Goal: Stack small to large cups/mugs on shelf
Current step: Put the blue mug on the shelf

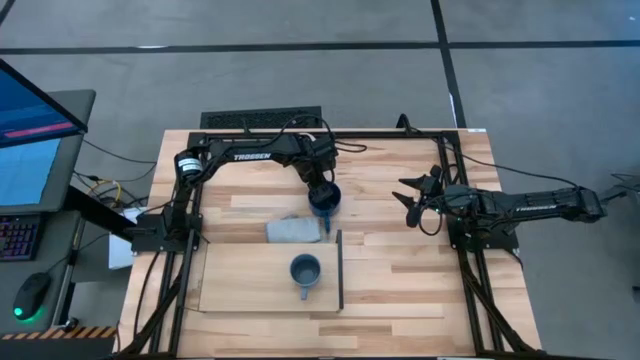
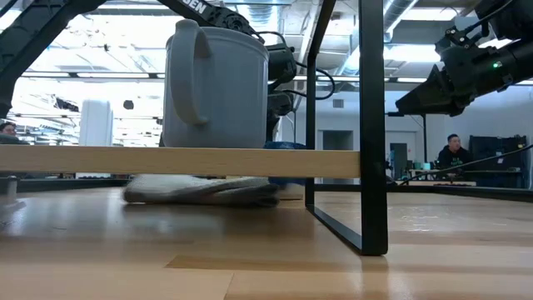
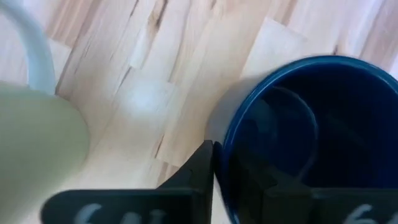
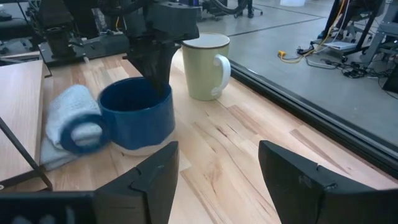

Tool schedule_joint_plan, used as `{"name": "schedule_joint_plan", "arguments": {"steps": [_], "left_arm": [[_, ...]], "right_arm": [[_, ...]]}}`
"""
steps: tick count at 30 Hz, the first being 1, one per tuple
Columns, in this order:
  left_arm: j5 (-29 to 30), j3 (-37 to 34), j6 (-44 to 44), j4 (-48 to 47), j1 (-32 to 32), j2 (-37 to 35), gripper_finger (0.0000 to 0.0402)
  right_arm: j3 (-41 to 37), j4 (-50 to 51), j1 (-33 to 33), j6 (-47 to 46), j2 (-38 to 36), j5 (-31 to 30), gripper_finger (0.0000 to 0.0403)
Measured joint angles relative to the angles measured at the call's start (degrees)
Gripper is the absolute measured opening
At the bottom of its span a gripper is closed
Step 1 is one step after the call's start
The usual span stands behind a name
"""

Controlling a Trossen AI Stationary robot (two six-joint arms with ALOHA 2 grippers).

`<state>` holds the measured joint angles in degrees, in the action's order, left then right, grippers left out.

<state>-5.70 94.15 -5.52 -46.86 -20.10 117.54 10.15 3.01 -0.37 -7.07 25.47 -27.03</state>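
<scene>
Now, left gripper (image 1: 322,192): frame centre, clamped on the rim of the dark navy glazed mug (image 1: 324,201).
Right gripper (image 1: 412,197): centre right, fingers spread, empty.
Slate grey-blue mug (image 1: 304,270): lower centre, on the pale plywood shelf (image 1: 240,285).
Pale green mug (image 4: 205,58): behind the navy one.

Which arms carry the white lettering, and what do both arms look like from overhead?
Both. The left arm: matte black tubular links with white TROSSEN lettering and black cables looping off it. The right arm is the same black build, with dark pointed fingers; white TROSSEN lettering is legible on it too.
</scene>
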Motion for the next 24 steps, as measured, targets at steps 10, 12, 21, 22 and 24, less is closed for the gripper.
{"name": "schedule_joint_plan", "arguments": {"steps": [10, 12, 21, 22, 24], "left_arm": [[0.16, 0.02, 0.41, -0.10, 0.28, -0.02, 0.0019], [0.16, 0.02, 0.38, -0.16, 0.27, -0.02, 0.0010], [0.14, 0.04, 0.27, -0.16, 0.28, -0.06, 0.0009], [0.10, 0.07, 0.27, -0.19, 0.28, -0.07, 0.0009], [-0.71, 0.09, 0.29, -0.24, 0.28, -0.07, 0.0009]], "right_arm": [[0.00, 0.00, 0.01, 0.00, 0.00, 0.00, 0.0244], [0.00, 0.00, -0.01, 0.00, 0.00, 0.00, 0.0244], [0.00, 0.00, 0.01, 0.00, 0.00, 0.00, 0.0244], [0.00, 0.00, -0.01, 0.00, 0.00, 0.00, 0.0244], [0.00, 0.00, -0.01, 0.00, 0.00, 0.00, 0.0244]]}}
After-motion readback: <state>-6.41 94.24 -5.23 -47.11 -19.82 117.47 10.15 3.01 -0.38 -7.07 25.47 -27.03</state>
